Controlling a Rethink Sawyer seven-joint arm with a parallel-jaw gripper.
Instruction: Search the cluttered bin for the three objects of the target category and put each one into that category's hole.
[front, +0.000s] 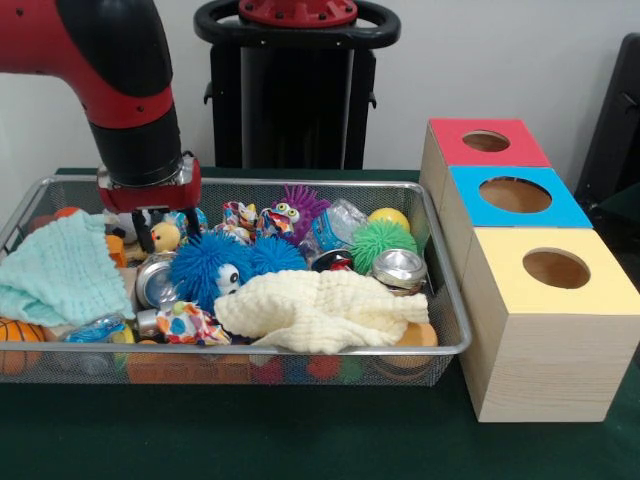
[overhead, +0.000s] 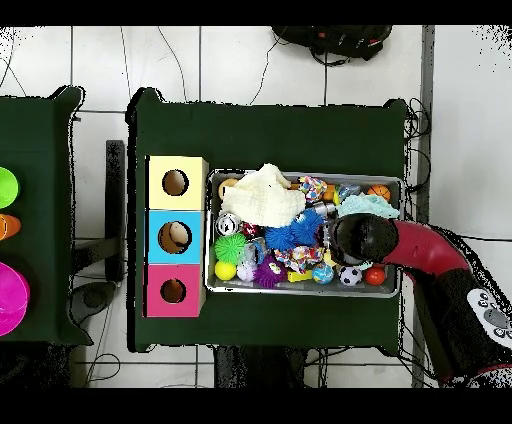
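You have the bin (front: 440, 350) on the green table (front: 300, 440), with its near rim toward the front camera and three boxes standing just beside its right end. In the front view the boxes run from far to near: red top (front: 487, 142), blue top (front: 515, 196), yellow top (front: 556, 270), each with one round hole.

The arm (front: 110, 60) comes down over the far left part of the bin. The claw (front: 165, 228) hangs low among the toys there; two dark fingers (front: 146, 238) show below the red wrist plate with a wide gap between them, a yellowish toy (front: 166, 237) right at that gap. You cannot tell from either view whether the fingers press on it or merely stand beside it. From overhead the arm's black end hides the claw.

Inside the bin, in the front view: a mint cloth (front: 60, 272) at the left end, a cream cloth (front: 325, 310) near the front middle, a blue fuzzy toy (front: 215, 270) with eyes between them, a purple fuzzy toy (front: 295, 210) at the far side, a green spiky ball (front: 382, 243) and a yellow ball (front: 389, 217) toward the right. A silver can (front: 400, 268) lies beside the green ball, another can (front: 155, 282) beside the blue toy, and a basketball (front: 18, 340) sits in the near left corner.

No brand, label or writing can be read on anything here; the printed wrappers and cans are too small to make out.
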